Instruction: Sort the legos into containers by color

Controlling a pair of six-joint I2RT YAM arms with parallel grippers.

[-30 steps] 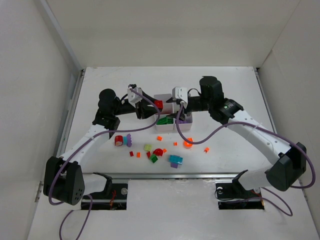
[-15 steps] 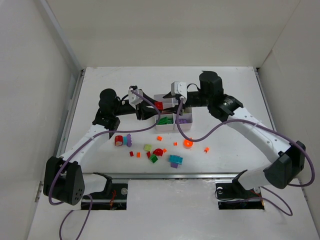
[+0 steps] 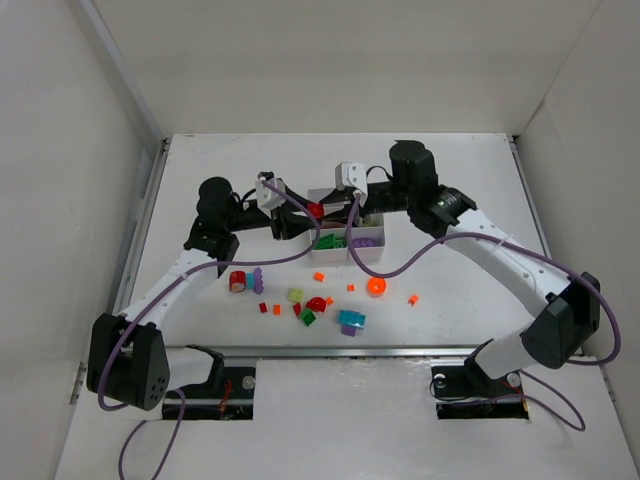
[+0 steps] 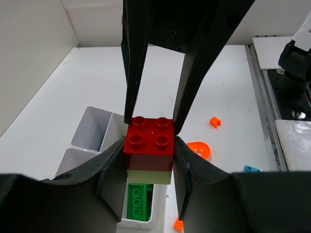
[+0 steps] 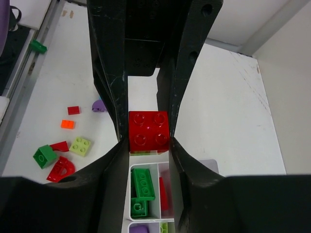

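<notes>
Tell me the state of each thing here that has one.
left gripper: shut on the red brick.
right gripper: shut on the same red brick from the opposite side.
red brick: held above the tray, stuck on a yellow-green brick.
tray: upright, partly filled, green bricks in one compartment.
loose legos: lying unsorted on the table.

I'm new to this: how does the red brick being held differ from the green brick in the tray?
The red brick is square, four studs on top; the green brick is long. The red brick is held aloft; the green brick lies in the tray. Both are studded plastic.
</notes>
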